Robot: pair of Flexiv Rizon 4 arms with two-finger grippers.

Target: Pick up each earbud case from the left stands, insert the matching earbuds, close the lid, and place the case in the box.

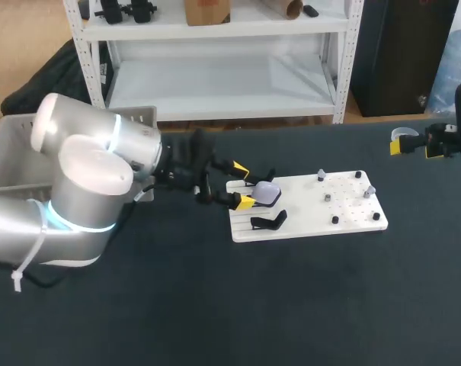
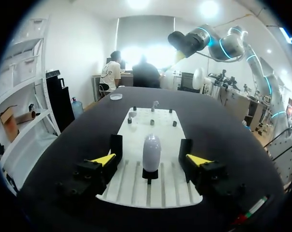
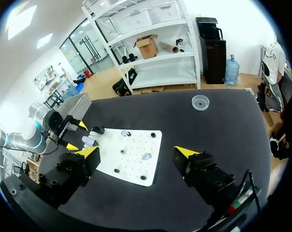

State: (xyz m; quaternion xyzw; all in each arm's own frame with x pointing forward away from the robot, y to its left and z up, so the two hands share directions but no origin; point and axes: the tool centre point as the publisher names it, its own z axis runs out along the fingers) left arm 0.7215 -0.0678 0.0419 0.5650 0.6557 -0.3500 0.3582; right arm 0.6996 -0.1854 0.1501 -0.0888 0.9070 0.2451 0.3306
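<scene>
On dark bench (image 1: 215, 305), white pegboard (image 1: 352, 221): pale earbud case (image 1: 268, 192) upright on black stand (image 2: 150, 175) at board's left end. Left hand (image 1: 243, 186) spread, one finger on either side of case, both clear of it. Right hand (image 1: 415, 146) spread, at bench's far right edge, well apart from board.

A pale, rounded earbud case (image 1: 269, 192) stands upright on a black stand (image 2: 150, 175) at the slotted left end of the white board (image 1: 352, 219). A second black stand (image 1: 268, 221) lies just beside it. Small earbuds (image 1: 369, 191) sit on the board's right half.
</scene>
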